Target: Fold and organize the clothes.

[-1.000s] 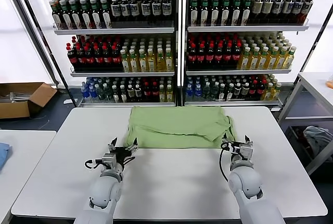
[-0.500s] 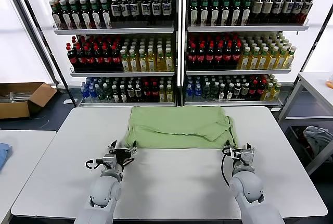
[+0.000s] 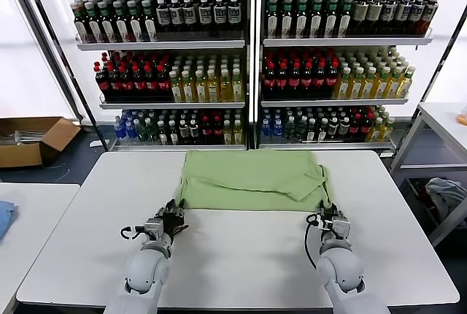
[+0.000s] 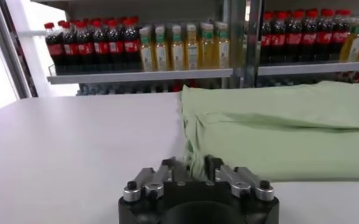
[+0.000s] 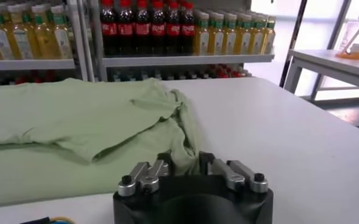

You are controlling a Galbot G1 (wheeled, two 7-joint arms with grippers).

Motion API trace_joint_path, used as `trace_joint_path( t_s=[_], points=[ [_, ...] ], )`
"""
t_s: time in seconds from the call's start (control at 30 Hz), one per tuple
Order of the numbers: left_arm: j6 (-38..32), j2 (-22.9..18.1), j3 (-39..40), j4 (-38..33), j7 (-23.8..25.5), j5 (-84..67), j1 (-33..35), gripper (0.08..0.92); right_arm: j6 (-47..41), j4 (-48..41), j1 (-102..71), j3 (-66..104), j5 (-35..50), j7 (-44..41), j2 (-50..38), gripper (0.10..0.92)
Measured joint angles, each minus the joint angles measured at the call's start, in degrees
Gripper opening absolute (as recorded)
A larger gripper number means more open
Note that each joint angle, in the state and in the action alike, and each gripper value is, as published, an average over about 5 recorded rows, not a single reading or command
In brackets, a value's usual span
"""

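**Pinching the near hem at both corners**

The shirt [image 3: 252, 179] lies partly folded toward the far side of the surface [image 3: 241, 255], its near edge running straight across in front of me. My left end effector [image 3: 173, 218] sits at the near-left corner of that edge, and my right end effector [image 3: 330, 217] at the near-right corner.

In the left wrist view my fingers [image 4: 174, 169] are still closing with a ridge of green cloth between them, so I judge that side not yet clamped on the shirt. The right wrist view shows much the same: the fingers [image 5: 161, 164] drawn in around a bunched fold at the corner.

To do this step well, I want both grips to hold all the layers at each corner, not just the top one; the right corner looks rumpled, with a sleeve flap lying over it, so a layer could slip there. I should lift both sides evenly and just clear of the surface, keep the edge taut between my arms, and carry it toward the far edge so the fold lands square. Uneven height or speed would skew the crease.
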Motion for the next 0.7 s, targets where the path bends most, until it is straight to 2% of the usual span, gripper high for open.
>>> trace_joint_path(
  t_s=[0.1, 0.23, 0.7],
  points=[
    [0.09, 0.15, 0.22, -0.64, 0.29, 0.23, 0.6, 0.185, -0.27, 0.67, -0.56, -0.09, -0.3, 0.22, 0.09, 0.144],
    [0.24, 0.42, 0.44, -1.79, 0.57, 0.61, 1.49, 0.092, -0.55, 2.07, -1.47, -0.04, -0.55, 0.6, 0.25, 0.142],
    [1.9, 2.68, 0.65, -11.26, -0.05, -0.45, 6.85, 0.08, -2.09, 12.34, -7.2, -0.21, -1.31, 2.15, 0.59, 0.142]
  ],
)
